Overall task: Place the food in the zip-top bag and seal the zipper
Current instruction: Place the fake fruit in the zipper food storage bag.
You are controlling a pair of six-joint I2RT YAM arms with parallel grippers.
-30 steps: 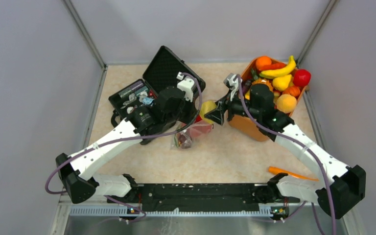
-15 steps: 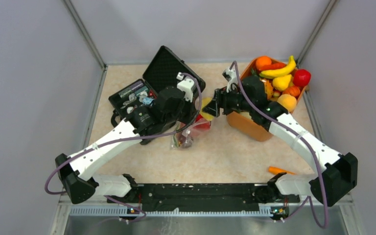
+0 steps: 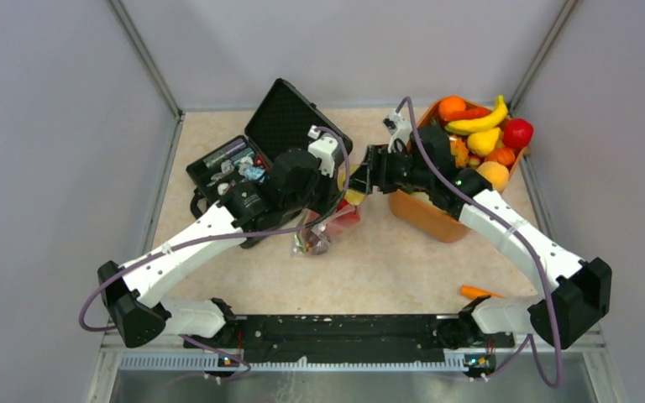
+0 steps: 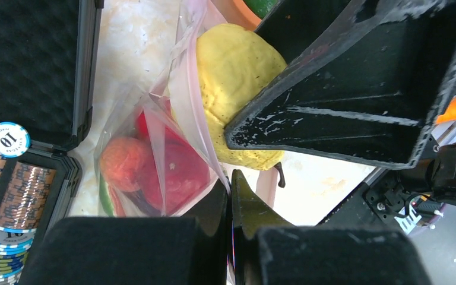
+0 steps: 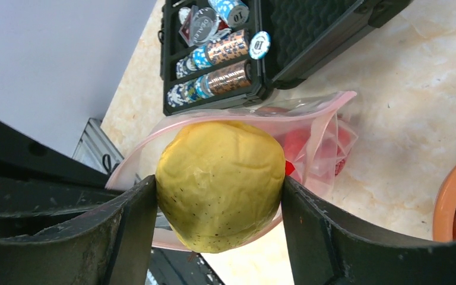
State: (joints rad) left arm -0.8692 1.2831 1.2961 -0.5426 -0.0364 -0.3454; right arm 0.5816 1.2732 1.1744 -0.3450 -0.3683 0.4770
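**Yellow fruit held at the open mouth of the bag**
The right gripper has its fingers spread wide and clamps the yellow fruit between them. Just past its fingertips, the zip-top bag gapes, and the pink-red zipper arches around the fruit. The left gripper is pressed tight on the bag's edge, with red fruits in the bag just ahead of it. Beyond the bag, the black case holds poker chips, and one chip reads "10".
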